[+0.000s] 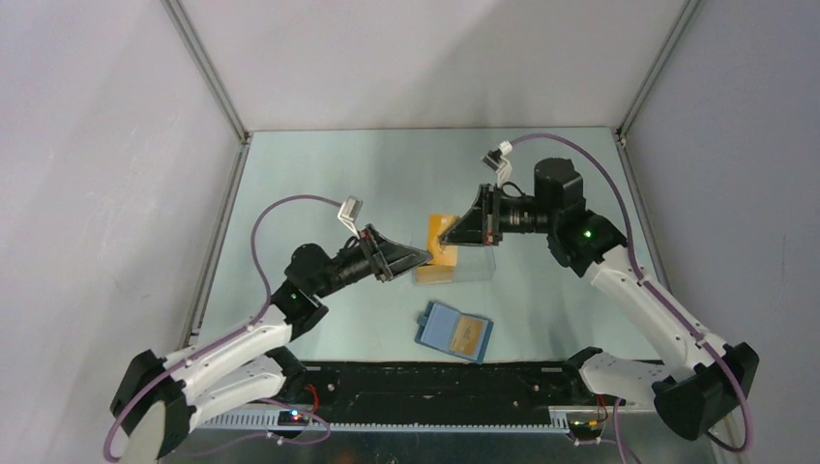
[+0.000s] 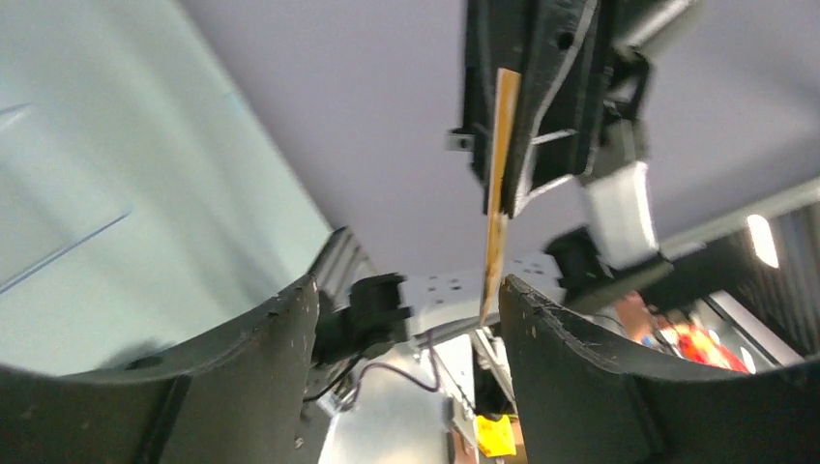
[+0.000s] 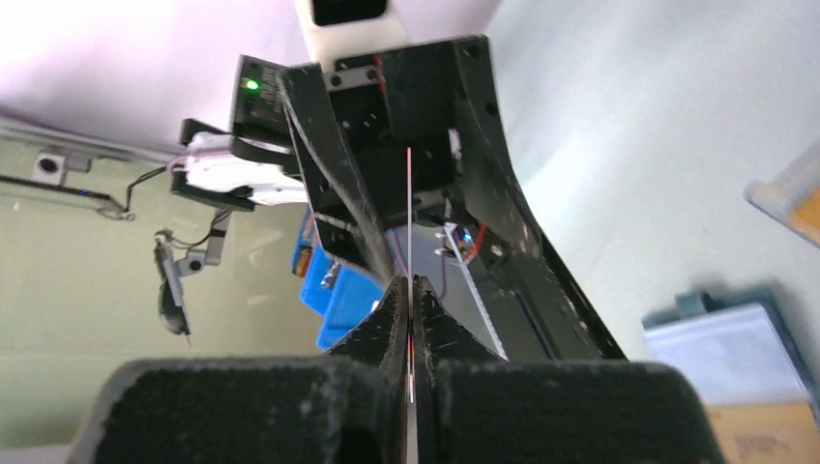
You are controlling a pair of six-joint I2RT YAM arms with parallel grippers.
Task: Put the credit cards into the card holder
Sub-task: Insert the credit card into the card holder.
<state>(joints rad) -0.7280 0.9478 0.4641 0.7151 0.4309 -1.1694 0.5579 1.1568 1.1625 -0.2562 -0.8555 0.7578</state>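
Note:
My right gripper (image 1: 446, 235) is shut on an orange-gold credit card (image 1: 441, 222) and holds it above the table. The right wrist view shows the card edge-on (image 3: 410, 208) between the closed jaws (image 3: 413, 286). My left gripper (image 1: 423, 257) is open right beside it. In the left wrist view the card (image 2: 500, 184) hangs from the right gripper, its lower tip just inside my right finger (image 2: 541, 319); the jaws (image 2: 406, 295) stand wide apart. The blue card holder (image 1: 443, 324) lies open near the front, with an orange card (image 1: 471, 336) on it, and shows in the right wrist view (image 3: 725, 348).
A clear plastic box (image 1: 474, 266) holding orange cards (image 1: 442, 263) sits under the two grippers; its corner shows in the right wrist view (image 3: 788, 188). Grey walls with metal rails close the table on three sides. The arm bases stand along the near edge.

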